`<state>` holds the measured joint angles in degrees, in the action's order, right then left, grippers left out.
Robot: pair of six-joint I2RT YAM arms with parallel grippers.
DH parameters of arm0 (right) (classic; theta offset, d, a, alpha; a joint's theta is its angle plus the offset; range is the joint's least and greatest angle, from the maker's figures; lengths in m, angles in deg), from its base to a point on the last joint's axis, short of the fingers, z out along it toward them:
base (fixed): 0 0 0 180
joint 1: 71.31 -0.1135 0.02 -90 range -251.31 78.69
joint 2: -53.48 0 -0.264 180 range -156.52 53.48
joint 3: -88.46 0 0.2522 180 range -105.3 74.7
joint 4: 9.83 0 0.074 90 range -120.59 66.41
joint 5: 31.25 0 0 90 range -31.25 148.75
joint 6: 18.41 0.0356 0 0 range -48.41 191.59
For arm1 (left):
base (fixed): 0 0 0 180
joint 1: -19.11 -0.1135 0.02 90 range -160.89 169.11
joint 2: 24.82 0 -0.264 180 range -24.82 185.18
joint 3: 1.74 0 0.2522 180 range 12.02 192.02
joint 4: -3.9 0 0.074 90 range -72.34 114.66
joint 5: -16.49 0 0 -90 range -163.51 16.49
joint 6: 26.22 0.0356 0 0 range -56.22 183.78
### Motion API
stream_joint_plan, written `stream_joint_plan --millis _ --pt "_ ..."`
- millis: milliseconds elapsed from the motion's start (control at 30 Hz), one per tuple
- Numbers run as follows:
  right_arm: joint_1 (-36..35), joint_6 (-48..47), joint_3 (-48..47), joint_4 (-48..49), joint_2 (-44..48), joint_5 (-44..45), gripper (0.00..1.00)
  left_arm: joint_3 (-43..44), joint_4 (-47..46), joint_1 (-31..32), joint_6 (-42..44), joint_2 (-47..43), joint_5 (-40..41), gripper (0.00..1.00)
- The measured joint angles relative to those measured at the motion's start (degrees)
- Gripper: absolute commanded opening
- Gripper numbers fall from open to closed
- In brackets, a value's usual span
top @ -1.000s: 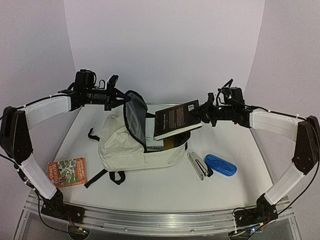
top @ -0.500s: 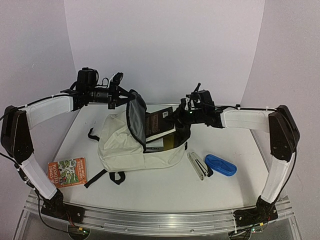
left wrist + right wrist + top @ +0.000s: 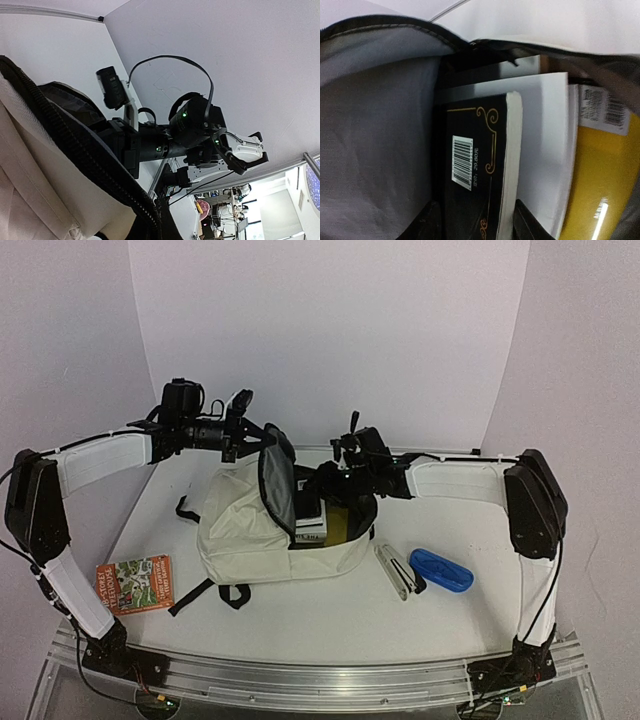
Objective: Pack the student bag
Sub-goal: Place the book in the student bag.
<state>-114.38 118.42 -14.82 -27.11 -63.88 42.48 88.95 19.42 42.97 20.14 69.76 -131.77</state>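
The cream student bag [image 3: 245, 530] lies in the middle of the table with its mouth facing right. My left gripper [image 3: 258, 437] is shut on the top edge of the flap and holds it up, so the grey lining [image 3: 276, 485] shows. In the left wrist view the black zipper edge [image 3: 85, 155] runs down into my left gripper [image 3: 161, 222]. My right gripper [image 3: 328, 486] is at the bag's mouth, open around a black book [image 3: 475, 160] with a barcode. The book is partly inside the bag, between the grey lining [image 3: 375, 130] and a white book [image 3: 545, 135]. A yellow book [image 3: 600, 185] lies beside them.
A colourful book [image 3: 134, 583] lies at the front left. A white-and-silver pen-like thing [image 3: 396, 570] and a blue case [image 3: 441, 569] lie to the right of the bag. Black straps [image 3: 205, 590] trail off the bag's near side.
My right gripper has moved left and down, carrying the black book from above the bag into its mouth. My left gripper has shifted slightly right, still holding the flap up.
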Motion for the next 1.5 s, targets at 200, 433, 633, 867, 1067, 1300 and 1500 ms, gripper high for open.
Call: stream_joint_plan --millis 200,433,633,867,1067,1300,1500 --pt "0.3 -6.3 3.0 -5.6 7.0 9.2 0.46 0.9 4.6 0.0 3.0 0.0 1.7 0.00" --pt "0.2 -8.0 4.5 -5.8 9.8 7.9 0.36 1.1 6.4 0.0 4.7 0.0 2.7 0.00" --pt "-0.4 -8.0 4.9 -5.7 7.1 5.3 0.37 1.1 7.3 0.0 4.9 0.0 3.0 0.00" --pt "-0.7 -8.0 4.9 -5.7 4.9 3.0 0.33 1.1 8.0 0.0 5.7 -0.1 3.5 0.00" --pt "-0.9 -8.0 4.8 -5.5 4.2 2.2 0.30 1.1 8.5 -0.1 6.2 -0.1 3.6 0.00" --pt "-1.5 -8.0 4.4 -5.1 1.5 1.5 0.26 1.1 8.8 -0.1 6.2 -0.1 3.6 0.00" --pt "-1.7 -8.0 3.1 -5.1 1.2 1.3 0.22 1.1 8.8 -0.3 6.2 -0.1 3.6 0.00"
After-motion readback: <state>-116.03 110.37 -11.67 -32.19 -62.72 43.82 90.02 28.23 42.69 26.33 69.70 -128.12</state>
